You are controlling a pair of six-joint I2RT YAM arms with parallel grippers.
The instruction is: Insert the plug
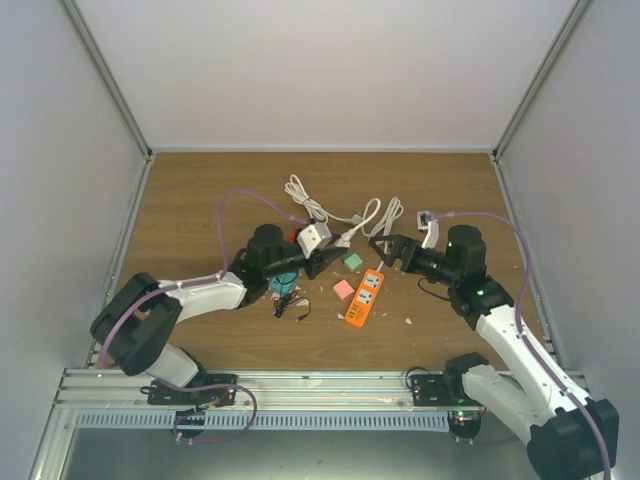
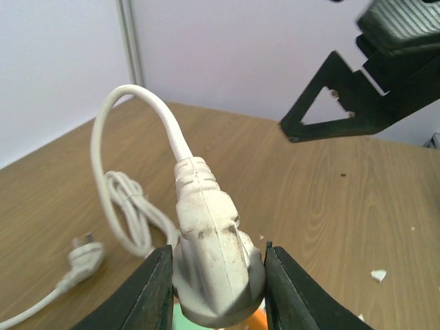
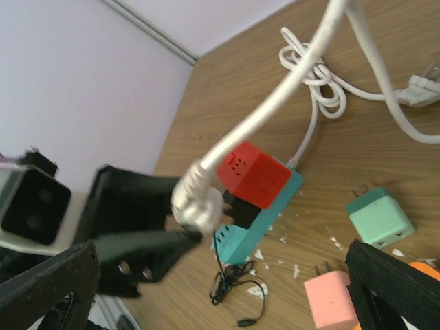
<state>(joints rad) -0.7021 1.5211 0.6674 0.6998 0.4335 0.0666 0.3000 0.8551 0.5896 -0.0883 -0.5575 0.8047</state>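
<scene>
A worn white plug (image 2: 213, 234) with its white cord (image 2: 110, 179) sits squeezed between my left gripper's (image 2: 218, 275) two black fingers, so that gripper is shut on it. From the right wrist the same plug (image 3: 199, 203) hangs above the table beside a teal power strip (image 3: 258, 223). An orange power strip (image 1: 365, 297) lies between the two arms, and a sliver of it (image 2: 258, 322) shows just under the plug. My right gripper (image 1: 385, 248) stands wide open and holds nothing, a short way right of the left gripper (image 1: 325, 260).
A red cube socket (image 3: 258, 175) sits on the teal strip. A green adapter (image 3: 380, 216) and a pink adapter (image 3: 333, 302) lie near the orange strip. A thin black cable (image 3: 237, 292) and white crumbs lie in front. Coiled white cords (image 1: 305, 198) lie behind.
</scene>
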